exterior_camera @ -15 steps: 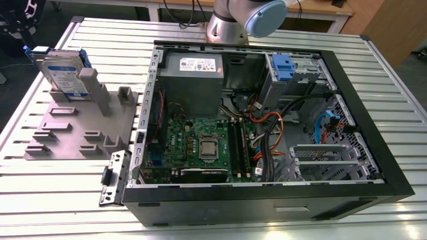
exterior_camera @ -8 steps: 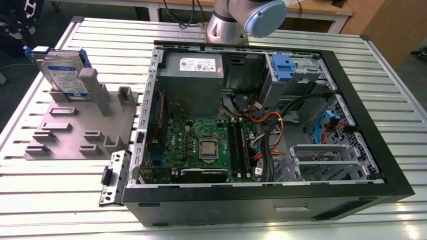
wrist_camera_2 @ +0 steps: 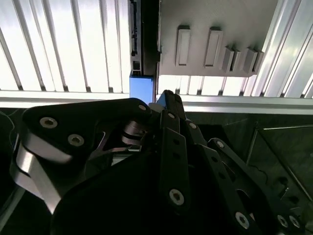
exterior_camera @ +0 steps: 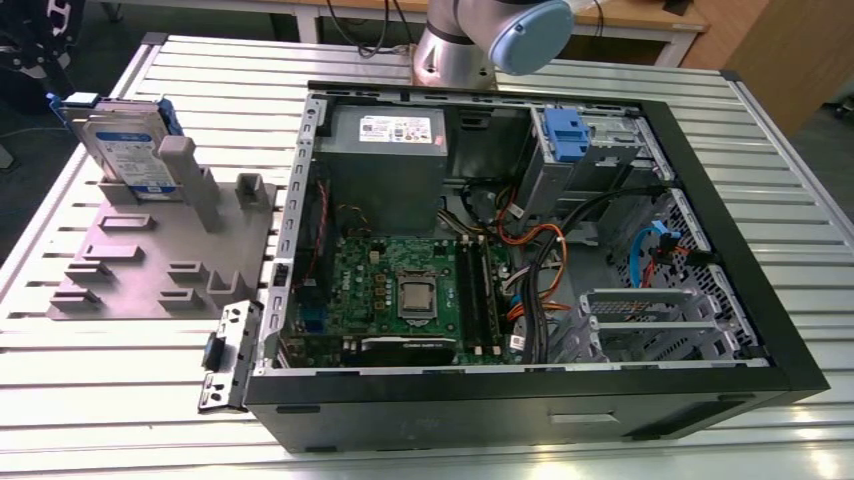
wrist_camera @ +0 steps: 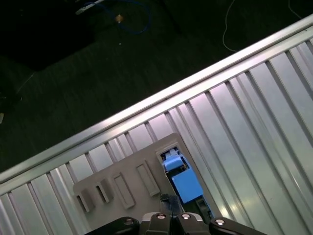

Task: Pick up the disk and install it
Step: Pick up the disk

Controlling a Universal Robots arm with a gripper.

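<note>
While flat rect. silver disk (exterior_camera: 127,150) stands in grey holder (exterior_camera: 147,255), end effector (wrist_camera_2: 167,100) closed, empty

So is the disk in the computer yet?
Out. The disk stands upright on edge in the grey holder on the table, outside the open computer case, to the exterior view's left of it.

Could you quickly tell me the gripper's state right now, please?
Gripper: closed, empty; the flat silver hard drive in its blue carrier bracket stands ungripped in the grey holder.
</note>
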